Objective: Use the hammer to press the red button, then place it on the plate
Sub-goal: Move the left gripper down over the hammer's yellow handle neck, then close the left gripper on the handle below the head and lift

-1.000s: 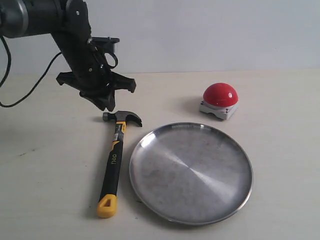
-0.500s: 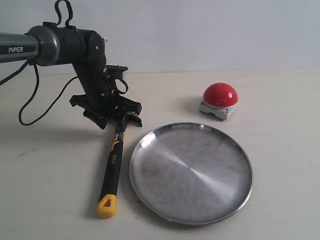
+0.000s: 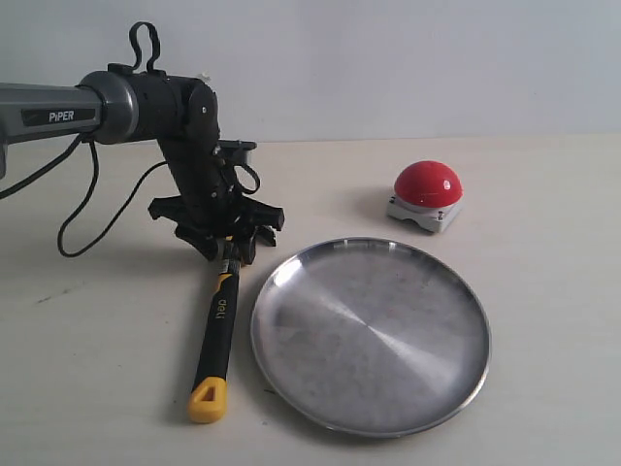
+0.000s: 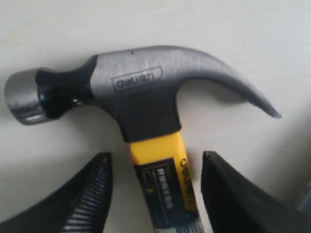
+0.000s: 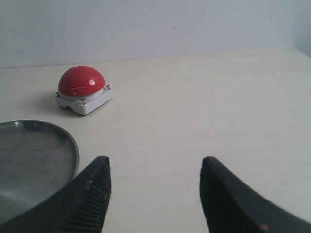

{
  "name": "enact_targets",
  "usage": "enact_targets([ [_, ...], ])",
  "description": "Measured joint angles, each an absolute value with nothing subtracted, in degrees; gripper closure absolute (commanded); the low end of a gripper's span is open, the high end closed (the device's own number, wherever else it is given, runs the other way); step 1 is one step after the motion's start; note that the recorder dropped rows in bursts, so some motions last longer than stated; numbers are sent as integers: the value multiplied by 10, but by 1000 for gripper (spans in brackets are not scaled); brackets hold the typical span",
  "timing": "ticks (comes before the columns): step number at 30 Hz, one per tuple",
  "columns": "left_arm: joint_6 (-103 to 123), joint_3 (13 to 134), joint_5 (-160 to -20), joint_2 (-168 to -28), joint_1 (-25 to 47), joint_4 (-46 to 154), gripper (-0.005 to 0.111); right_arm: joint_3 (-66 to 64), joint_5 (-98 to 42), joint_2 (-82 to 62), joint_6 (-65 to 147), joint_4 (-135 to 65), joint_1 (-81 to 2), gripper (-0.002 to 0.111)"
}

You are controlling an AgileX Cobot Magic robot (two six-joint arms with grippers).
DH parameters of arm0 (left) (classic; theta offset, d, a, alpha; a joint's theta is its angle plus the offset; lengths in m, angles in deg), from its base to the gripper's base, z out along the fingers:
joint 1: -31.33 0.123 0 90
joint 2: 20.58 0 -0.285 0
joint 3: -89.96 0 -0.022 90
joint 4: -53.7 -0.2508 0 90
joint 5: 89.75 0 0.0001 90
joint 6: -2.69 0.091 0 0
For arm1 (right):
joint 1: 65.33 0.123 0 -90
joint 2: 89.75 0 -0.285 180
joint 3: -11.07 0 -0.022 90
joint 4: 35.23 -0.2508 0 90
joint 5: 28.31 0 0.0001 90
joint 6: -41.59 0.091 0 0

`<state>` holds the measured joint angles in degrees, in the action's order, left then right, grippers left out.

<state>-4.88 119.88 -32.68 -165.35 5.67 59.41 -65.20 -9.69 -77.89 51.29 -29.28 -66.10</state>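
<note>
The left arm [image 3: 58, 115] has a smooth grey tubular link printed with white "PiPER" lettering, joined to bulky matte-black housings. A thin black cable [image 3: 61, 241] loops beneath it and a shorter black loop stands above the joint. The left gripper [image 3: 229, 249] is black throughout with a wide, angular body, and its fingers [image 4: 87, 199] are dark, curved, tapering wedges with fine ribbing on the inner faces. The right gripper [image 5: 155, 159] has fingers [image 5: 92, 194] of the same black, ribbed, horn-like shape.

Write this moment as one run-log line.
left gripper: open, straddling hammer handle | right gripper: open, empty | hammer: on table | red button: untouched
</note>
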Motion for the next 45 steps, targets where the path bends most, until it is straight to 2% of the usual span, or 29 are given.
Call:
enact_targets([
  [6, -77, 1199, -325, -1654, 57, 578, 88, -652, -97, -779, 513, -293, -661, 54],
  [9, -78, 1200, -323, -1654, 57, 577, 107, -652, -97, -779, 513, -293, -661, 54],
  [22, -70, 1198, -335, -1650, 57, 574, 107, -652, -97, -779, 513, -293, -661, 54],
  [30, -67, 1173, -422, -1583, 46, 574, 107, -652, -97, -779, 513, -293, -661, 54],
  [40, -67, 976, -598, -1427, 38, 576, 107, -652, -97, -779, 513, -293, -661, 54],
  [45, -67, 853, -700, -1282, 38, 611, 107, -652, -97, -779, 513, -293, -661, 54],
])
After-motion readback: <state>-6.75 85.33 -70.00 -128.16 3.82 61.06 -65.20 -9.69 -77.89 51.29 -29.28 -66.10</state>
